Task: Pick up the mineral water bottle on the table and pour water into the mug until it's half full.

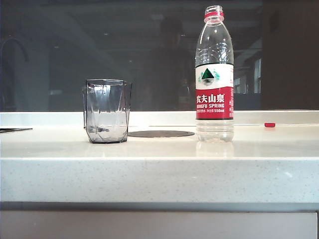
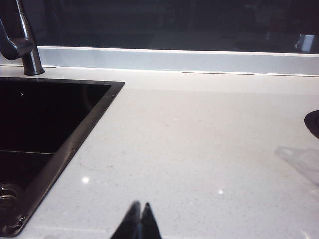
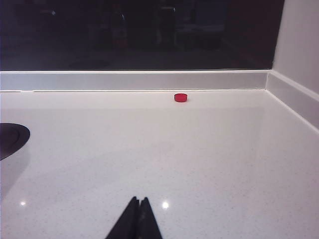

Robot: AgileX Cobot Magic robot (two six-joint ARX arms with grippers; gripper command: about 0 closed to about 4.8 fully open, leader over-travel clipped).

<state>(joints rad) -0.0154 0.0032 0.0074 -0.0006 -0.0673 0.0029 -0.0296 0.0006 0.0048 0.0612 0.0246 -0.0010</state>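
The mineral water bottle (image 1: 215,74) stands upright and uncapped on the white table (image 1: 159,169), right of centre in the exterior view, with clear water inside. The smoky-grey faceted mug (image 1: 106,111) stands to its left, and I cannot tell whether it holds any water. Neither arm shows in the exterior view. In the left wrist view my left gripper (image 2: 140,205) is shut with nothing in it, low over bare countertop beside the sink. My right gripper (image 3: 139,200) is likewise shut and empty over bare countertop in the right wrist view. Bottle and mug lie outside both wrist views.
A red bottle cap (image 1: 269,124) (image 3: 181,97) lies near the back ledge at the right. A dark round disc (image 1: 160,133) sits flat between mug and bottle. A black sink (image 2: 35,129) with a dark faucet (image 2: 20,40) is at the far left. A wall (image 3: 299,55) closes the right end.
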